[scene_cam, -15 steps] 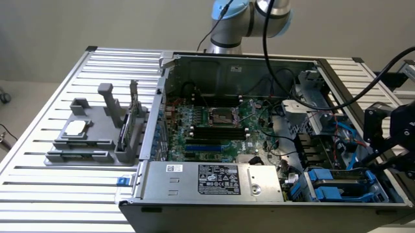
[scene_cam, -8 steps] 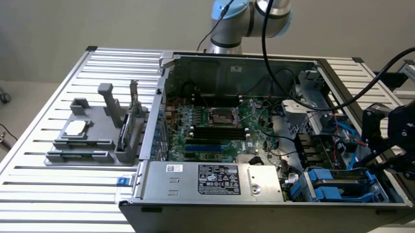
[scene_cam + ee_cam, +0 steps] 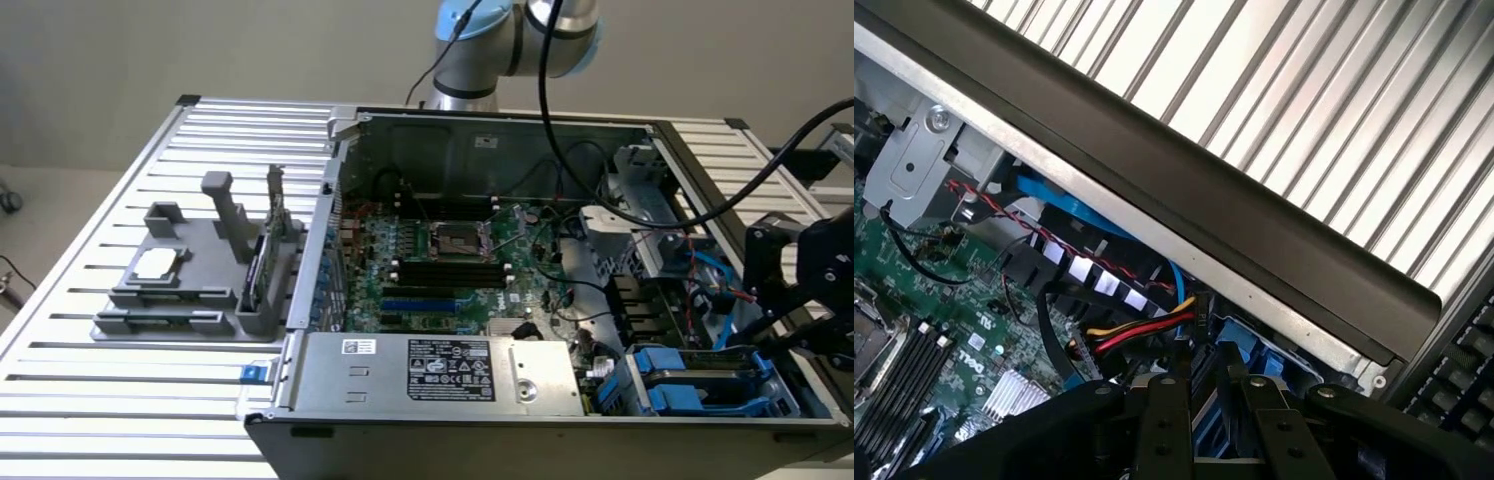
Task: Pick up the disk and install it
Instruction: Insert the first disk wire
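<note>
The disk [image 3: 703, 366], grey metal edged by a blue carrier frame, lies in the drive bay at the near corner of the open computer case [image 3: 350, 170], on the exterior view's right. My black gripper [image 3: 782, 335] hangs just above the bay's outer edge, over the case wall. In the wrist view the gripper [image 3: 1209, 405] points down at the blue carrier of the disk [image 3: 1252, 342], which lies partly hidden under it. Whether it touches the disk I cannot tell.
A grey power supply box with a white sticker [image 3: 441, 370] fills the case's near side beside the bay. Red, yellow and blue cables [image 3: 1144, 330] run close to the bay. A grey fixture [image 3: 187, 285] with a small silver chip stands on the slatted table [image 3: 80, 400].
</note>
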`<state>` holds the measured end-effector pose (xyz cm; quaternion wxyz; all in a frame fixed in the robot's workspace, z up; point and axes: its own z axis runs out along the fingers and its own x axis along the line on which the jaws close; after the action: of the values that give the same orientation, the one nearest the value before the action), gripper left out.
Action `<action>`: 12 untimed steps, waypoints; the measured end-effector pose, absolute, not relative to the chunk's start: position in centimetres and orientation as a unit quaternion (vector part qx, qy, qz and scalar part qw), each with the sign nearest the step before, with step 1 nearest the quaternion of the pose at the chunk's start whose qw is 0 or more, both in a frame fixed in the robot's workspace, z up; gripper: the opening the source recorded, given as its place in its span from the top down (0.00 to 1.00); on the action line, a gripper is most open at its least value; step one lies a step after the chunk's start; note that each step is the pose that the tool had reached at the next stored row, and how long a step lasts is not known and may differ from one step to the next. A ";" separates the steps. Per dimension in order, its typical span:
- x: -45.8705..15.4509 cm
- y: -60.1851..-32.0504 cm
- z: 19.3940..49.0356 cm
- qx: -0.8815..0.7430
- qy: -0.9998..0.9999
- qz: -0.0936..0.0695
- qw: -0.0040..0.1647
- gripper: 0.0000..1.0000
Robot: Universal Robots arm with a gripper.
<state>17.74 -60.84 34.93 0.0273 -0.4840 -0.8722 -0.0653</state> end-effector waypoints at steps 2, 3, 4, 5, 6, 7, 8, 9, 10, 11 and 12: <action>17.7 -60.8 34.9 -0.484 -0.872 -0.065 0.027 0.75; 17.7 -60.8 34.9 -0.484 -0.872 -0.065 0.027 0.75; 17.7 -60.8 34.9 -0.485 -0.872 -0.065 0.027 0.75; 17.7 -60.8 34.9 -0.487 -0.870 -0.065 0.027 0.75; 17.7 -60.8 34.9 -0.491 -0.868 -0.066 0.027 0.75; 17.7 -60.8 34.9 -0.497 -0.865 -0.066 0.026 0.75; 17.7 -60.8 34.8 -0.503 -0.862 -0.066 0.026 0.75; 17.7 -60.8 34.8 -0.508 -0.858 -0.066 0.026 0.75; 17.7 -60.8 34.8 -0.513 -0.855 -0.066 0.025 0.75; 17.7 -60.8 34.8 -0.517 -0.853 -0.066 0.025 0.75; 17.7 -60.8 34.8 -0.519 -0.852 -0.066 0.025 0.75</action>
<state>17.74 -60.84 34.76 0.0247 -0.5191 -0.8518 -0.0663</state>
